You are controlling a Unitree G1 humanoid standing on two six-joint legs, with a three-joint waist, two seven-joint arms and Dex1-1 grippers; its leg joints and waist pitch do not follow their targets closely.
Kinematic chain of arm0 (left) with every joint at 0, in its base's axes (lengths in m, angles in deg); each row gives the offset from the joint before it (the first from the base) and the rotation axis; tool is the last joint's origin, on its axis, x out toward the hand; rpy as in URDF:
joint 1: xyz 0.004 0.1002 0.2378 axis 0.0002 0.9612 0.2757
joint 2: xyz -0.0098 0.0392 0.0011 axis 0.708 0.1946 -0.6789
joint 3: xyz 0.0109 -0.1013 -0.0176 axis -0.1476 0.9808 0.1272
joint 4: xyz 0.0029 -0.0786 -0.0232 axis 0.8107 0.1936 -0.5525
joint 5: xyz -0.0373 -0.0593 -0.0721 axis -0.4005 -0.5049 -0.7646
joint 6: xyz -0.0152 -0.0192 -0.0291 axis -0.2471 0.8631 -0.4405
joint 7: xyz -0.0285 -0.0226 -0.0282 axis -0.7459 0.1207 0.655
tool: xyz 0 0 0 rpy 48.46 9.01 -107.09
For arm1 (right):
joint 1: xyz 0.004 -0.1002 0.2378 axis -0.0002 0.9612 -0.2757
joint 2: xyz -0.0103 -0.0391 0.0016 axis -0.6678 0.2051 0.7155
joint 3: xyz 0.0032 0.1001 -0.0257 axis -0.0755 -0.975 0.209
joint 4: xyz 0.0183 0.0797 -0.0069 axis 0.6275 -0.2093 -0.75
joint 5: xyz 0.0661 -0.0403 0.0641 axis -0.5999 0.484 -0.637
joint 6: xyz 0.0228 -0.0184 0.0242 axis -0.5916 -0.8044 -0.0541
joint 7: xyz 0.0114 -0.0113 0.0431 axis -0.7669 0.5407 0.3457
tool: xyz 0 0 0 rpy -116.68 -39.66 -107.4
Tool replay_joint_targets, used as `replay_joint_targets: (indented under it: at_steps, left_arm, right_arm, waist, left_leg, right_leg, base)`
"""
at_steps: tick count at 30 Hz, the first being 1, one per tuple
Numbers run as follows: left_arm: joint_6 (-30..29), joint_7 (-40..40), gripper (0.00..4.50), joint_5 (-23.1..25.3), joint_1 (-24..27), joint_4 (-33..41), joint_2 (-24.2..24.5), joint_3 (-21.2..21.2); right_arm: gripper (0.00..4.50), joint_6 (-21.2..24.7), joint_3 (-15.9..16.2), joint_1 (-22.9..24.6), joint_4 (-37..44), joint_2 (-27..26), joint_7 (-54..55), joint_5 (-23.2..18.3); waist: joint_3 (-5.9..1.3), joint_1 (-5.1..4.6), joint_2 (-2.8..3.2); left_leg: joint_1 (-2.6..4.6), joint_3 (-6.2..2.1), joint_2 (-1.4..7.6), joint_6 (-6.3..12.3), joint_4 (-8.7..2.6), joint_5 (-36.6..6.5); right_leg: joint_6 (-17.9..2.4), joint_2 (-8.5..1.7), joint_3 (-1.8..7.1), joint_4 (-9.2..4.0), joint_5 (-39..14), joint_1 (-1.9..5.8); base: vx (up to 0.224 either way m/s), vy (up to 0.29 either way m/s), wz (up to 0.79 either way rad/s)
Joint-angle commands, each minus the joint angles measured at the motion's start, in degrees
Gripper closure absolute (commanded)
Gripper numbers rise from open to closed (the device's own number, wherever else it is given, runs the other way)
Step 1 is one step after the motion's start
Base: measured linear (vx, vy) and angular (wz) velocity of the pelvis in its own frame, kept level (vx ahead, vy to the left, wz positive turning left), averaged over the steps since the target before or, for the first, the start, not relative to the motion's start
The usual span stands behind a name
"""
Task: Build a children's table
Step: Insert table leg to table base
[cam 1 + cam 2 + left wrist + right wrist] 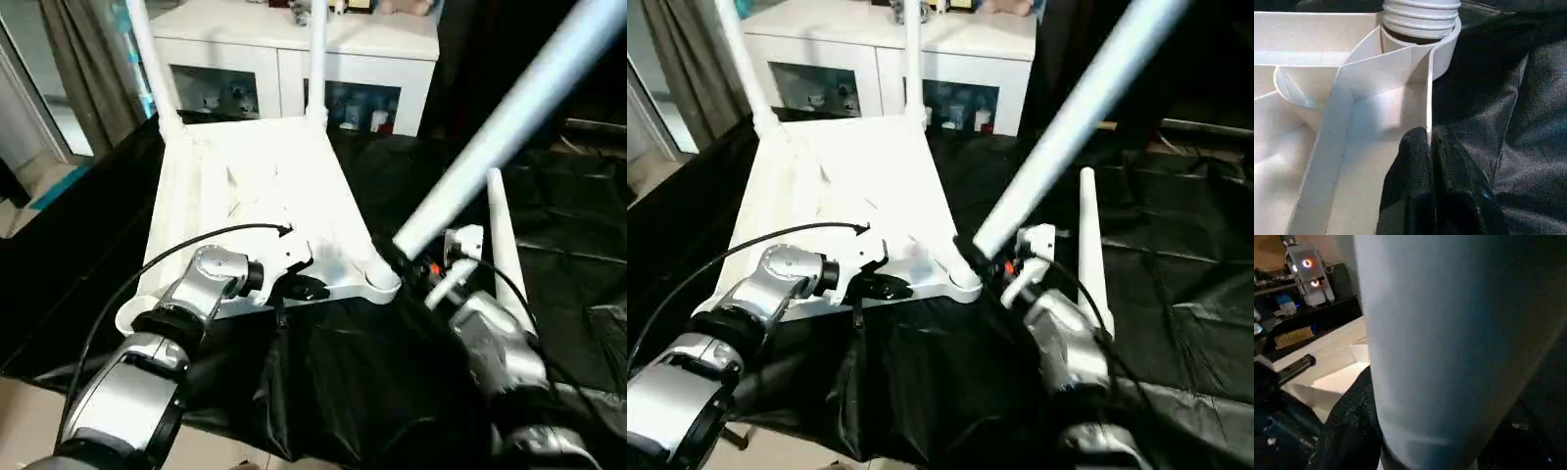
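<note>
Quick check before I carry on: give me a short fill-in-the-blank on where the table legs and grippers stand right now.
1. ____ legs already stand upright in the far corners of the tabletop.
2. The left gripper is shut on the tabletop's near ____.
3. The right gripper holds a tilted leg at the near-right corner ____.
4. One spare leg lies on the ____ sheet.

Missing: two; rim; socket; black
</note>
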Motion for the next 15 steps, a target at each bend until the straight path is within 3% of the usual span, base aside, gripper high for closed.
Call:
replay_joint_targets:
  at_steps: [1,3,10,15]
  left_arm:
    - [-0.30,3.65,4.50,0.85,-1.17,-1.07,1.47,1.20]
    - [-0.25,3.69,4.50,0.90,-1.23,-1.15,1.47,1.20]
    - [0.26,3.40,4.50,1.14,-1.56,-1.74,1.62,1.02]
    - [0.75,2.46,4.50,1.42,-1.41,-1.20,1.79,0.56]
  right_arm:
    - [2.59,1.93,1.51,2.34,-3.05,2.25,-0.32,4.30]
    - [2.59,1.96,2.17,2.20,-2.83,2.78,-0.81,4.80]
    - [2.59,4.42,4.94,0.25,-2.10,4.85,-1.38,6.71]
    - [2.59,6.34,7.58,-2.65,-3.87,5.95,-3.88,8.32]
  waist:
    - [-2.11,-0.19,-0.15]
    - [-2.00,-0.11,-0.12]
    - [-1.99,0.02,-0.34]
    - [-1.86,-0.23,-0.43]
  left_leg:
    - [1.27,-3.06,4.43,-0.05,-4.72,-25.62]
    - [1.50,-3.01,4.44,-0.06,-4.67,-25.91]
    - [1.28,-2.90,4.39,0.63,-4.62,-24.33]
    - [1.35,-3.04,4.32,0.40,-4.55,-25.66]
  right_leg:
    - [-6.77,-6.39,3.57,-6.52,-33.17,0.53]
    - [-6.83,-6.44,3.61,-6.69,-33.58,0.30]
    - [-6.80,-6.45,3.69,-6.65,-33.49,0.46]
    - [-6.15,-6.48,3.51,-6.86,-35.93,0.30]
  base:
    - [0.000,0.000,0.00]
    - [0.000,0.000,0.00]
    - [0.000,0.000,0.00]
    - [0.000,0.000,0.00]
